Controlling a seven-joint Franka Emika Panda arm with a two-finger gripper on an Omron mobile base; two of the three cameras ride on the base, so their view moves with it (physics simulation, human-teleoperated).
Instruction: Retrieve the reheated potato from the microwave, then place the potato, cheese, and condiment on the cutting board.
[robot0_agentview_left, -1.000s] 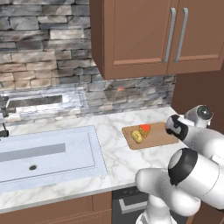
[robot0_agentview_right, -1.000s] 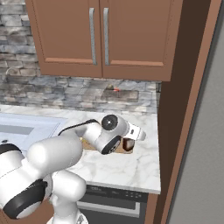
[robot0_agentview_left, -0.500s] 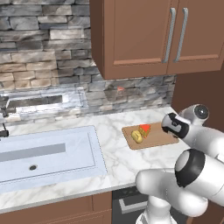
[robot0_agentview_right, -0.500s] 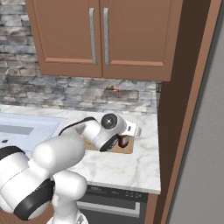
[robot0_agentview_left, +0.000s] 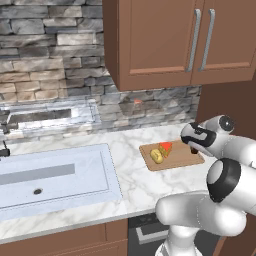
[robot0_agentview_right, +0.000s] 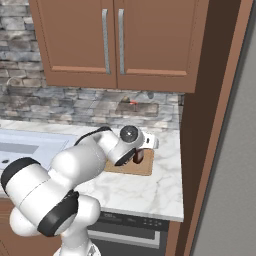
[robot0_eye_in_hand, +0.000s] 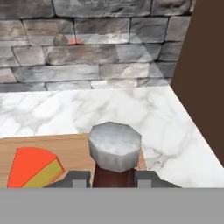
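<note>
Gripper clamped on condiment, 2 fingertips flanking its dark body, over cutting board right end. Cheese and potato lie on board.

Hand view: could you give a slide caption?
Hand shut on dark brown-red bottle above light-brown wooden board, beside orange-red cheese wedge.

one potato, one cheese, one condiment, one cutting board
</note>
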